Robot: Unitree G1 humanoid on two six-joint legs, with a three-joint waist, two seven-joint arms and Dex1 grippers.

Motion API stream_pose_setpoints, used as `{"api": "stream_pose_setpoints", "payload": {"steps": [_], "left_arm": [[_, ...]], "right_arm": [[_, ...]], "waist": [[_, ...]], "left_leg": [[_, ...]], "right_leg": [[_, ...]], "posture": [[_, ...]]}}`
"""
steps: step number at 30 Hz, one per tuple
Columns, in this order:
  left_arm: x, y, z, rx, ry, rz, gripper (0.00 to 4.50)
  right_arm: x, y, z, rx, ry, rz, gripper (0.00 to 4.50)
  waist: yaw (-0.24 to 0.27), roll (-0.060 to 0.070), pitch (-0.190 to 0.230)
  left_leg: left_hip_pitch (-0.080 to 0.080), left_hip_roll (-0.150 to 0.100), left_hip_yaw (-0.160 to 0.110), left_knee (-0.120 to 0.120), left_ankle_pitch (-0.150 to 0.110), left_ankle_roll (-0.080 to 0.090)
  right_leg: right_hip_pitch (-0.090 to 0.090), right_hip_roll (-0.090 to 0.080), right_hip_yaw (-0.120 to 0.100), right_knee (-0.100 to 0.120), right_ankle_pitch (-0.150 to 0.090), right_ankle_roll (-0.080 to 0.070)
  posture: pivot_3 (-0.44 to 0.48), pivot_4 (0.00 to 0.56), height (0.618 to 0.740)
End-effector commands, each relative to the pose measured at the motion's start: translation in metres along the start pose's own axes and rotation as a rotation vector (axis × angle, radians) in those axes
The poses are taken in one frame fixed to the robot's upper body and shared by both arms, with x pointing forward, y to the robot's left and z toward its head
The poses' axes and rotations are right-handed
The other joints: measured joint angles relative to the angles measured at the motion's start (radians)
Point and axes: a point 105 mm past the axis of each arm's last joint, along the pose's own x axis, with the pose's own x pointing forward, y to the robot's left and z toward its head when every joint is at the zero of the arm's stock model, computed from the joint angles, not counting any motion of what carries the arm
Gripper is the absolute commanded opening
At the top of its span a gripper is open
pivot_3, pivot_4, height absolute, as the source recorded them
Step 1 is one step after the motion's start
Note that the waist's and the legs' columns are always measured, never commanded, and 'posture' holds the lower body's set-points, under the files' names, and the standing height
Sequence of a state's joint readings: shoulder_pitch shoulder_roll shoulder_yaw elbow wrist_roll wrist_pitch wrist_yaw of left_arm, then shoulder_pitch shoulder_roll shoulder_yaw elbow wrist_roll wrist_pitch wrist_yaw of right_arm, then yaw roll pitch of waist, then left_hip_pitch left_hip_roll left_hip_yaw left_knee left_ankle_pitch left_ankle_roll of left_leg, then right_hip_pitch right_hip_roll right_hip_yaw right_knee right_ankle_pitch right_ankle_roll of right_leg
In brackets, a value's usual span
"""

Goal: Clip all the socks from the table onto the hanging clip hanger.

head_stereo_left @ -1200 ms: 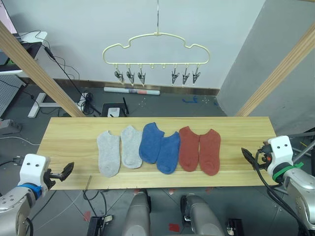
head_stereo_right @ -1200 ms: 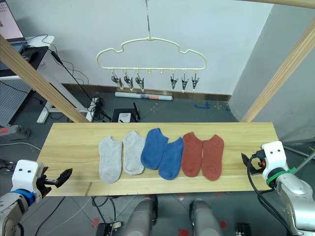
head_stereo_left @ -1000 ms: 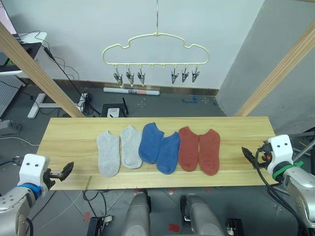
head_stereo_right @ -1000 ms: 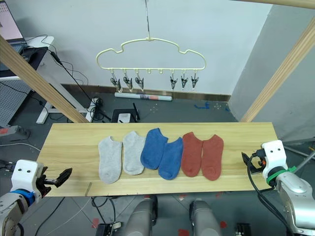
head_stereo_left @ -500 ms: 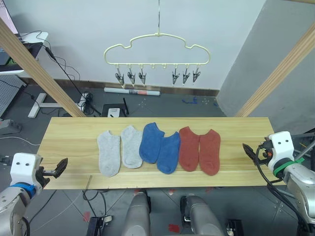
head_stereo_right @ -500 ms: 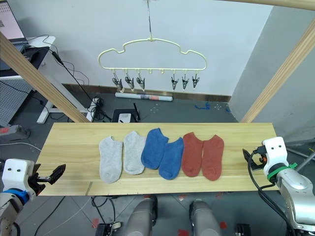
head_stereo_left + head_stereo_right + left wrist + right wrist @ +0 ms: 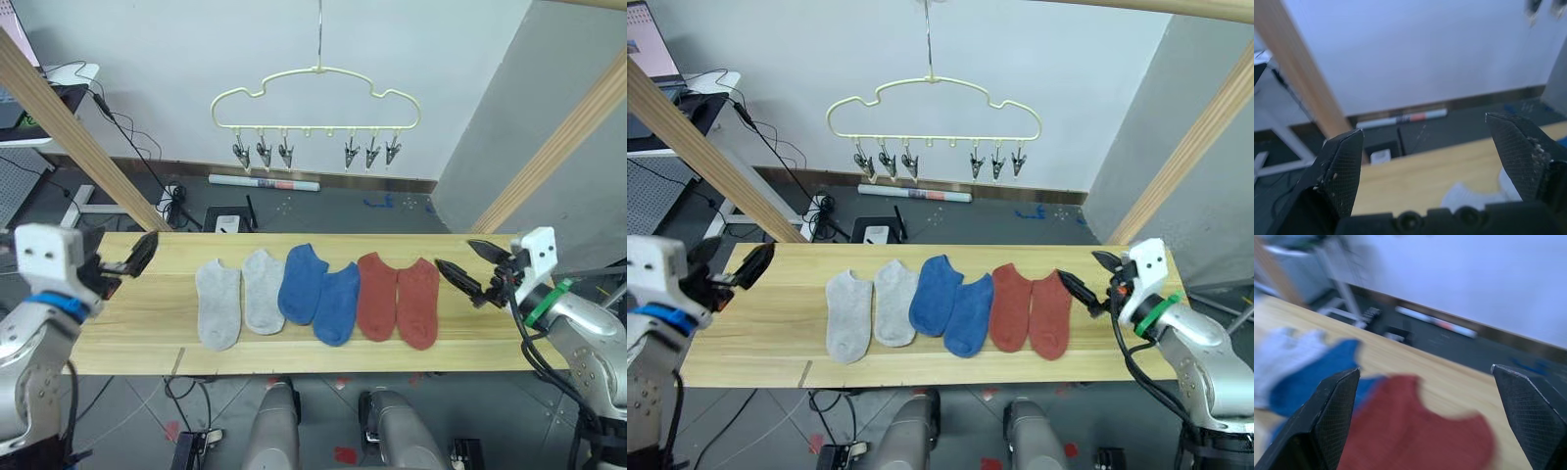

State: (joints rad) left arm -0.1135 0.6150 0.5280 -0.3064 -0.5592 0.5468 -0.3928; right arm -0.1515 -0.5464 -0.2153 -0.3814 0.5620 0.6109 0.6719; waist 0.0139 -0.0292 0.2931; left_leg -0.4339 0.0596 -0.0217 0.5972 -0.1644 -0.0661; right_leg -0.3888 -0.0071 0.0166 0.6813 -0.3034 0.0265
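Note:
Six socks lie in a row mid-table (image 7: 147, 323): two grey socks (image 7: 217, 305), two blue socks (image 7: 301, 284) and two rust red socks (image 7: 419, 302). The pale yellow clip hanger (image 7: 315, 96) hangs above and behind them with its dark clips (image 7: 263, 152) empty. My left gripper (image 7: 132, 262) hovers open over the table's left end, well left of the grey socks. My right gripper (image 7: 456, 255) is open wide just right of the outer red sock. The right wrist view looks past the fingers onto a red sock (image 7: 1415, 431). A grey sock (image 7: 1469, 193) shows in the left wrist view.
Two slanted wooden beams (image 7: 69, 137) flank the table, one at each back corner. Behind the table, cables, a power strip (image 7: 167, 201) and a tube (image 7: 263, 182) lie on the grey floor by the wall. A desk (image 7: 39, 98) stands far left.
Both arms have risen. The left gripper now sits over the left end. The right gripper has moved in toward the red socks.

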Motion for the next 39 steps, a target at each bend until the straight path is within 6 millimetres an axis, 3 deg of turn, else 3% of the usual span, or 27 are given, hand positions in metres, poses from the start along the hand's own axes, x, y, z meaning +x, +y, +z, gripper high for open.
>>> {"api": "stream_pose_setpoints", "payload": {"steps": [1, 7, 16, 19, 39], "left_arm": [[0.018, -0.024, 0.024, -0.032, -0.104, -0.049, 4.04], [0.045, -0.052, 0.032, -0.067, -0.138, -0.102, 2.38], [0.07, -0.073, 0.026, -0.11, -0.178, -0.13, 2.38], [0.076, -0.074, 0.024, -0.119, -0.191, -0.13, 1.86], [0.097, -0.085, 0.033, -0.086, -0.266, -0.162, 1.86]], "right_arm": [[0.016, 0.03, 0.031, -0.037, -0.096, 0.156, 4.5], [0.038, 0.053, 0.055, -0.043, -0.179, 0.266, 4.5], [0.059, 0.082, 0.069, -0.041, -0.258, 0.357, 4.5], [0.063, 0.088, 0.074, -0.049, -0.28, 0.377, 4.5], [0.071, 0.11, 0.1, -0.071, -0.357, 0.448, 4.5]], "waist": [[0.001, 0.0, 0.0], [0.001, 0.0, 0.0], [0.0, 0.0, 0.0], [-0.001, 0.0, 0.0], [-0.015, 0.0, 0.0]], "left_leg": [[0.0, 0.0, 0.0, 0.0, 0.0, 0.0], [0.0, 0.001, -0.001, 0.001, 0.0, 0.0], [0.0, 0.001, -0.001, 0.001, 0.0, 0.0], [0.0, 0.002, -0.001, 0.002, 0.0, 0.0], [-0.001, 0.002, -0.001, 0.002, 0.0, 0.0]], "right_leg": [[0.0, 0.001, 0.0, 0.0, 0.0, 0.0], [0.0, 0.003, 0.0, 0.001, 0.003, -0.005], [0.0, 0.003, -0.001, 0.001, 0.004, -0.006], [0.0, 0.004, -0.001, 0.001, 0.004, -0.006], [0.0, 0.004, -0.001, 0.001, 0.004, -0.006]], "posture": [[0.084, 0.261, 0.74], [0.071, 0.268, 0.74], [0.046, 0.281, 0.74], [0.039, 0.283, 0.74], [0.026, 0.276, 0.74]]}}
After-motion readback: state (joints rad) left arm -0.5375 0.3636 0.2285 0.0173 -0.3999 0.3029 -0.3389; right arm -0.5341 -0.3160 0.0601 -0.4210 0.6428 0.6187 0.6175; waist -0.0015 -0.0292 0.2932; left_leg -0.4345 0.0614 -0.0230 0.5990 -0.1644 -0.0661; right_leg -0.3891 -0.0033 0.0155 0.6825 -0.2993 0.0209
